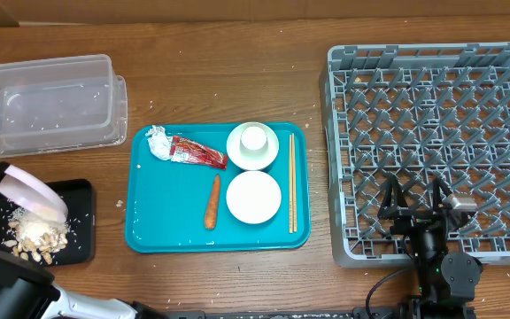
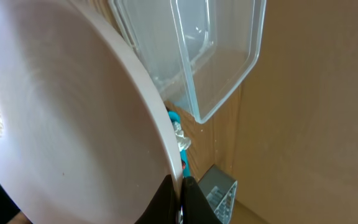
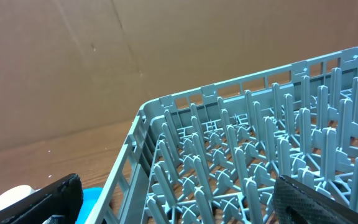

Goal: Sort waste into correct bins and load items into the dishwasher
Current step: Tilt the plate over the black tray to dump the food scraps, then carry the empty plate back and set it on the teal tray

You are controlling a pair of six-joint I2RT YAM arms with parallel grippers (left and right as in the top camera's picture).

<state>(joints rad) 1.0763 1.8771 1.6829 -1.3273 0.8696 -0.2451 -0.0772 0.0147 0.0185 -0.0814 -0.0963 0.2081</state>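
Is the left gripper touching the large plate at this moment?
Touching. In the left wrist view, the rim of the plate is pinched between the two dark fingers of the left gripper, with no gap.

Brown wooden table (image 1: 237,80) carries a teal rectangular serving tray (image 1: 175,199). Beyond its left end: clear rectangular plastic tub (image 1: 47,102). Left: flat black tray (image 1: 82,221). Right: grey pegged plastic dish rack (image 1: 432,133).

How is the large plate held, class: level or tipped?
Tipped. The plate slants steeply over the black tray, with food scraps heaped on the tray beneath its lower edge.
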